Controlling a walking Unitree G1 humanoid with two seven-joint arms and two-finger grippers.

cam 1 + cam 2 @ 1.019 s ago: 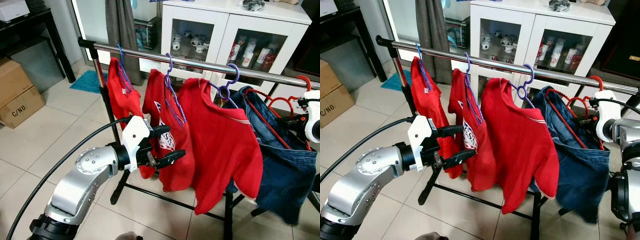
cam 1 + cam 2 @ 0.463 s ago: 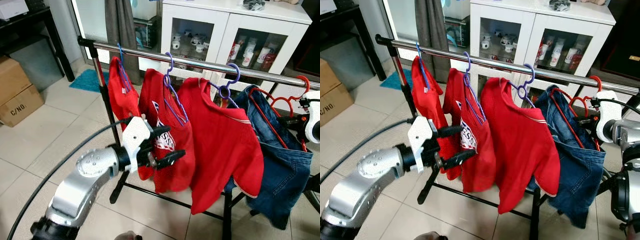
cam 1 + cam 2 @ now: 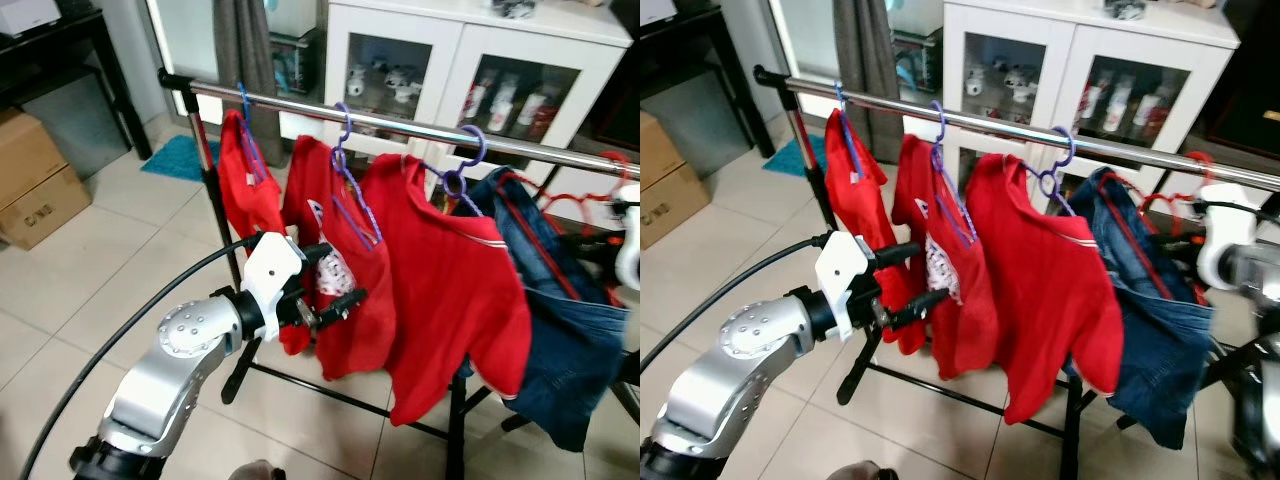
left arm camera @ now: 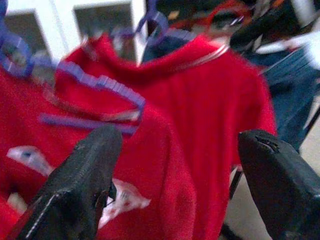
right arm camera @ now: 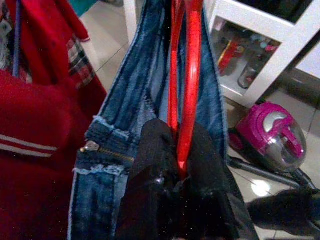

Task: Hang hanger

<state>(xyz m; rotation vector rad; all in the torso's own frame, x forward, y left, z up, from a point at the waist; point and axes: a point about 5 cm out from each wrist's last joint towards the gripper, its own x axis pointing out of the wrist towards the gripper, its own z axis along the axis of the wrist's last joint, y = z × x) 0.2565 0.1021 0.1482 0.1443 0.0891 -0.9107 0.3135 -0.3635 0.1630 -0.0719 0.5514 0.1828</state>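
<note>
A steel clothes rail point(image 3: 400, 125) crosses the view. Three red shirts hang from it on purple hangers point(image 3: 345, 190). At the rail's right end is a blue denim garment point(image 3: 570, 330) on a red hanger point(image 5: 187, 65). My right gripper point(image 5: 180, 145) is shut on that hanger's thin red bars, just above the denim collar. Its white wrist point(image 3: 1220, 235) sits at the right edge, below the rail. My left gripper point(image 3: 343, 272) is open in front of the middle red shirt point(image 4: 150, 165), with nothing between its fingers point(image 4: 85, 175).
A white cabinet with glass doors point(image 3: 470, 70) stands behind the rail. Cardboard boxes point(image 3: 35, 190) and a dark table point(image 3: 60, 40) are at the left, with a blue mat point(image 3: 180, 160) near them. A pink vacuum cleaner point(image 5: 275, 135) lies on the tiled floor beyond the denim.
The shirts and the denim have swayed on the rail. My left gripper stays open and has shifted slightly up and left. The right wrist has drifted a little to the right.
</note>
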